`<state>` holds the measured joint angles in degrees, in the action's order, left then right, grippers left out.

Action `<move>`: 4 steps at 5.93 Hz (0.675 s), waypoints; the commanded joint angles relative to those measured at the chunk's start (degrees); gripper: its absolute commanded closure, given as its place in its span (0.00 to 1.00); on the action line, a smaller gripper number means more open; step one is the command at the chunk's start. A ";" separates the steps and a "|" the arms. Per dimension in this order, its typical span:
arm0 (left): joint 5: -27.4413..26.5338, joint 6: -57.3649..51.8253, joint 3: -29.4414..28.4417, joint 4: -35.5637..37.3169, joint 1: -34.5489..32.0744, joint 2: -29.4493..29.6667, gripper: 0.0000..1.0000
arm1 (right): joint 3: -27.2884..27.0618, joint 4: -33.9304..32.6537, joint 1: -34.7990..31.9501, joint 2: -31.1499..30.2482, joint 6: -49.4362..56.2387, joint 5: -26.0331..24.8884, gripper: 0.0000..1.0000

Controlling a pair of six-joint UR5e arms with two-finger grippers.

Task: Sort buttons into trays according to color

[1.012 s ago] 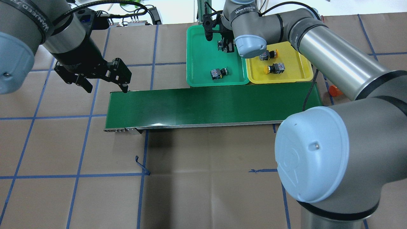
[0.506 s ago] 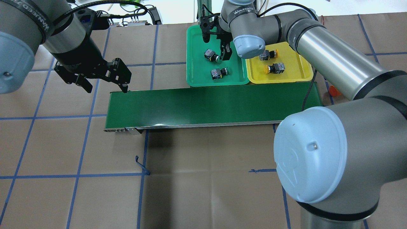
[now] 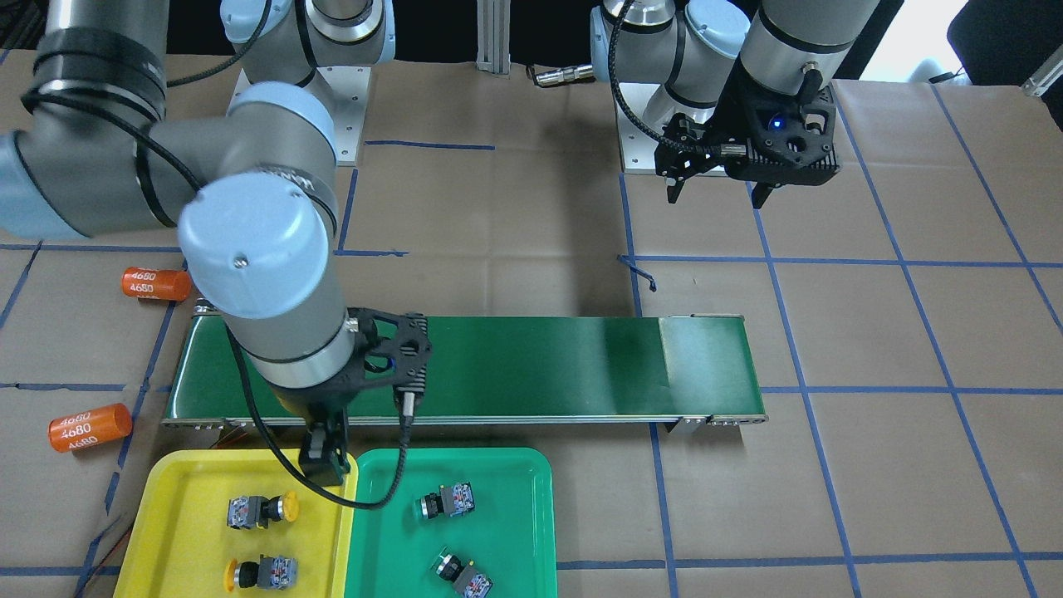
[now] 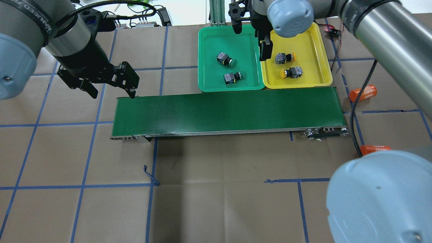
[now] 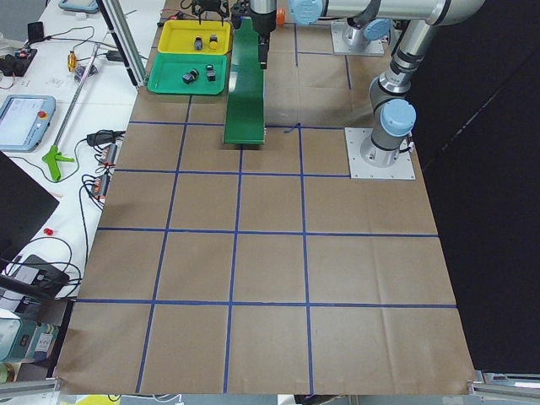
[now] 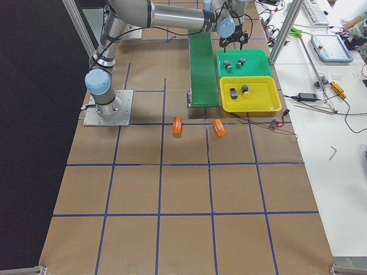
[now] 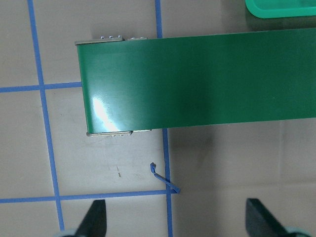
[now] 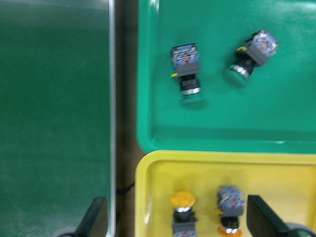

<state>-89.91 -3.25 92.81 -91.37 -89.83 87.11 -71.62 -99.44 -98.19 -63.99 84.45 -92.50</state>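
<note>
Two green-capped buttons (image 4: 225, 59) (image 4: 232, 77) lie on their sides in the green tray (image 4: 209, 44). In the yellow tray (image 4: 315, 44) beside it rest two yellow-capped buttons (image 4: 284, 58) (image 4: 292, 72). My right gripper (image 4: 251, 38) hangs open and empty above the seam between the trays. Its wrist view shows all of the buttons below, the green pair (image 8: 186, 71) (image 8: 252, 54) and the yellow pair (image 8: 182, 207) (image 8: 229, 207). My left gripper (image 4: 111, 88) is open and empty, over the table at the conveyor belt's left end.
A long dark green conveyor belt (image 4: 226, 109) runs across the table in front of the trays. Two orange cylinders marked 4680 (image 4: 362, 93) (image 4: 374, 148) lie past its right end. Brown paper with blue tape lines covers the table.
My right gripper let go of a green button, which now lies in the green tray. It then rose and shifted right toward the yellow tray. The left arm stayed still.
</note>
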 commanded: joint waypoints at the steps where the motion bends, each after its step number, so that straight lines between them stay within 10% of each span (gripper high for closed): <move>1: -0.09 0.00 0.00 0.05 0.00 -0.01 0.01 | -7.17 12.38 4.39 -11.97 -1.21 0.12 0.00; 4: -0.18 0.00 0.00 -0.04 0.09 -0.01 0.01 | -20.40 11.02 4.59 -27.21 -37.98 0.74 0.00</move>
<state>-90.06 -3.25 92.81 -91.40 -89.80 87.07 -89.62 -88.13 -93.64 -87.14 60.08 -92.01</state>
